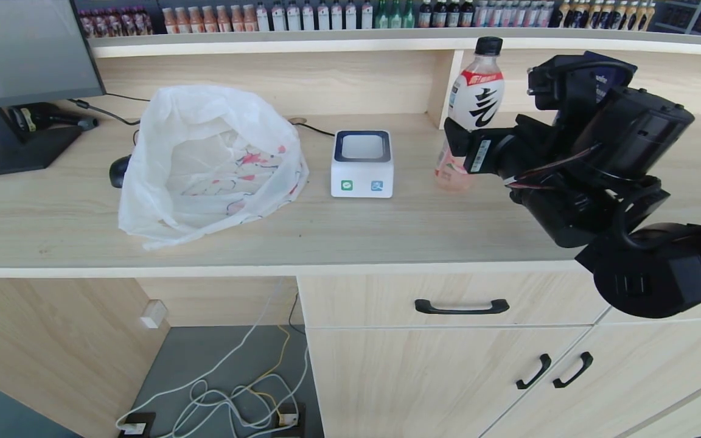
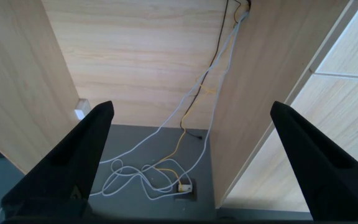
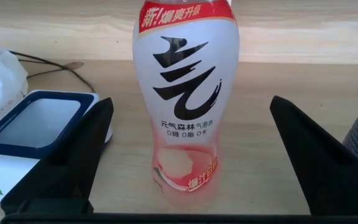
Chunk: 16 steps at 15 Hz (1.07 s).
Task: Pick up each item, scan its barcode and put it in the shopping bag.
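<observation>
In the left centre of my head view, a white translucent plastic shopping bag (image 1: 210, 164) with red print slumps on the light wooden counter (image 1: 326, 237), its mouth gaping up and towards me. Through the opening I make out its own crumpled film and the red markings. Just right of it, in the middle of the frame, sits a white box-shaped barcode scanner (image 1: 362, 163) (image 3: 30, 124) with its dark-framed window facing up. Further right, in the upper right part of the frame, the frosted white plastic bottle (image 1: 472, 109) (image 3: 185, 106) stands upright on the counter. Its long axis is vertical, with the black cap on top and pink drink showing at its base, and the label's big black brushstroke faces my right wrist camera. My right gripper (image 1: 469, 146) (image 3: 190, 102) sits level with the bottle's lower half, jaws spread wide with the bottle between them. I see a gap on each side, so it grips nothing. My left gripper (image 2: 191, 109) hangs below the counter, its fingers (image 2: 73, 162) likewise wide apart with nothing between them, facing the open cabinet bay where white and yellow cables (image 2: 160, 174) lie on the grey floor.
</observation>
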### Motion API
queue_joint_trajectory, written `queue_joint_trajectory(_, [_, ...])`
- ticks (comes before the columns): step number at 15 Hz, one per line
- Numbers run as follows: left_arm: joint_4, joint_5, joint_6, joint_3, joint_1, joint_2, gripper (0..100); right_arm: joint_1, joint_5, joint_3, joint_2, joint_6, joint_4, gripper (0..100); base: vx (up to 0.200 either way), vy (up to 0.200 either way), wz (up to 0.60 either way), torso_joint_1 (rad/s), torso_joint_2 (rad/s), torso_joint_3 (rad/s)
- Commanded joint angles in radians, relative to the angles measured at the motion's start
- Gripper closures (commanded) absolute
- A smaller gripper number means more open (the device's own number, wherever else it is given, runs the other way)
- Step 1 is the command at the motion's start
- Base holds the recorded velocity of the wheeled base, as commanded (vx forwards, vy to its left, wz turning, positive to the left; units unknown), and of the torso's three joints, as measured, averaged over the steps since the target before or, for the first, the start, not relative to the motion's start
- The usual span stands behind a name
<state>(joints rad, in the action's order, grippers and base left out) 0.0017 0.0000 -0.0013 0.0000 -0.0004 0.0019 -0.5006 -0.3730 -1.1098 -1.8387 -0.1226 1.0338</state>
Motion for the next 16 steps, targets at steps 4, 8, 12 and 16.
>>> queue_joint_trajectory(4, [0.0, 0.0, 0.0, 0.0, 0.0, 0.0, 0, 0.001, 0.0, -0.033, -0.036, -0.002, -0.005, 0, 0.0, 0.0, 0.0, 0.0, 0.0, 0.0])
queue_joint_trajectory(8, [-0.002, 0.0, 0.0, 0.0, 0.0, 0.0, 0, 0.01, 0.005, -0.079, -0.051, 0.0, -0.074, 0, 0.0, 0.0, 0.0, 0.0, 0.0, 0.0])
queue_joint_trajectory(12, [0.0, 0.0, 0.0, 0.0, 0.0, 0.0, 0, 0.008, 0.005, -0.162, -0.079, 0.001, -0.152, 0, 0.0, 0.0, 0.0, 0.0, 0.0, 0.0])
queue_joint_trajectory(16, [-0.002, 0.0, 0.0, 0.0, 0.0, 0.0, 0, 0.03, 0.005, -0.216, -0.105, 0.001, -0.222, 0, 0.0, 0.0, 0.0, 0.0, 0.0, 0.0])
